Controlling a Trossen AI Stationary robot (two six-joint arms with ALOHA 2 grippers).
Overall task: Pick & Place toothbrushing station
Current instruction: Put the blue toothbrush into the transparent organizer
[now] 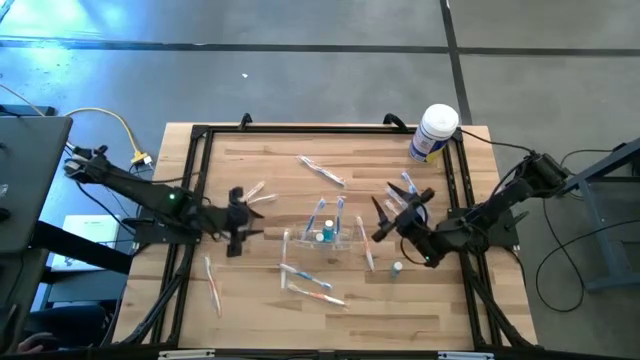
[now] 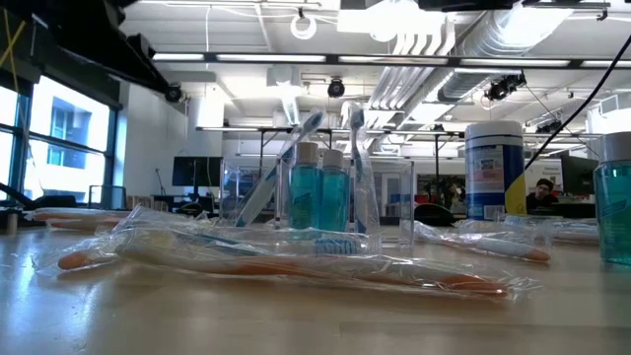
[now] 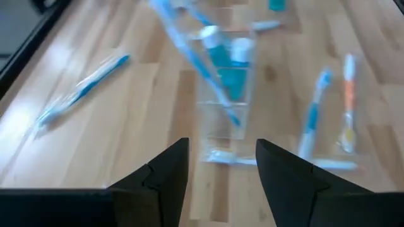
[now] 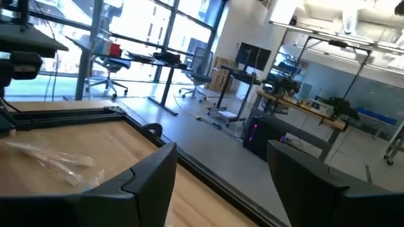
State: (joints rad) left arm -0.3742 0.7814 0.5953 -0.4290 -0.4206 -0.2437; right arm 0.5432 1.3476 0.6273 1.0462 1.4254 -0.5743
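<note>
The toothbrushing station [image 1: 322, 238], a clear plastic holder, stands upright on its base at the middle of the wooden table. It holds two small bottles of teal liquid [image 2: 317, 195] and upright toothbrushes. My left gripper [image 1: 237, 222] hovers to the station's left, open and empty. In the left wrist view the station [image 3: 224, 88] shows ahead of the left gripper [image 3: 221, 151]. My right gripper [image 1: 398, 206] hovers to the station's right, open and empty. In its wrist view the right gripper [image 4: 221, 154] faces the room beyond the table.
A white canister with a blue label [image 1: 434, 132] stands at the far right corner. Wrapped toothbrushes lie scattered around the station [image 1: 320, 170] [image 1: 212, 283] [image 1: 308, 282]. A small bottle [image 1: 397, 268] stands near the right gripper. A black frame [image 1: 200, 170] borders the table.
</note>
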